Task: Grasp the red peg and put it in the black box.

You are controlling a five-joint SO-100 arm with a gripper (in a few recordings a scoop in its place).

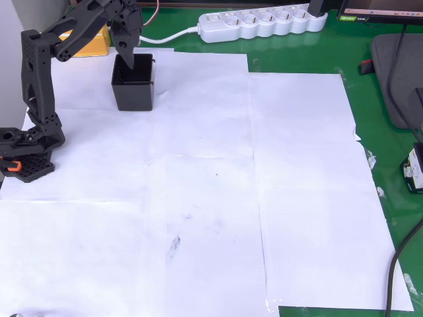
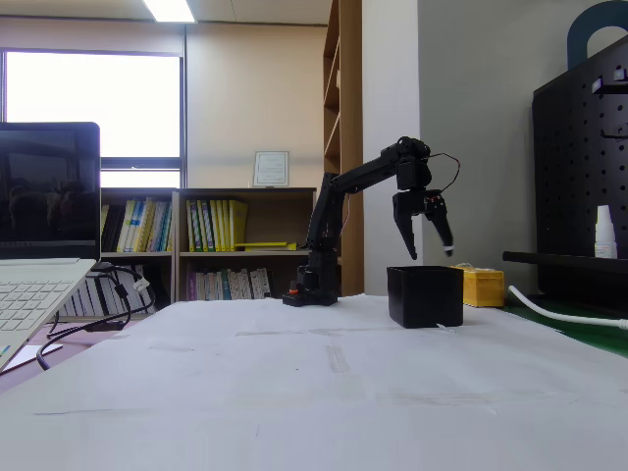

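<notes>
The black box (image 1: 132, 96) stands on the white paper at the upper left of the overhead view, a square container with tall walls. In the fixed view the black box (image 2: 425, 299) sits right of centre. My gripper (image 2: 430, 254) hangs just above its opening, pointing down, with its two fingers spread and nothing visible between them. Seen from overhead, the gripper (image 1: 129, 58) covers the box's far rim. The red peg is out of view.
A yellow box (image 1: 92, 43) lies behind the arm, and a white power strip (image 1: 264, 23) runs along the far edge. The arm's base (image 1: 26, 158) sits at the left edge. White paper sheets (image 1: 218, 198) cover the green mat. A laptop (image 2: 39, 255) stands at the left of the fixed view.
</notes>
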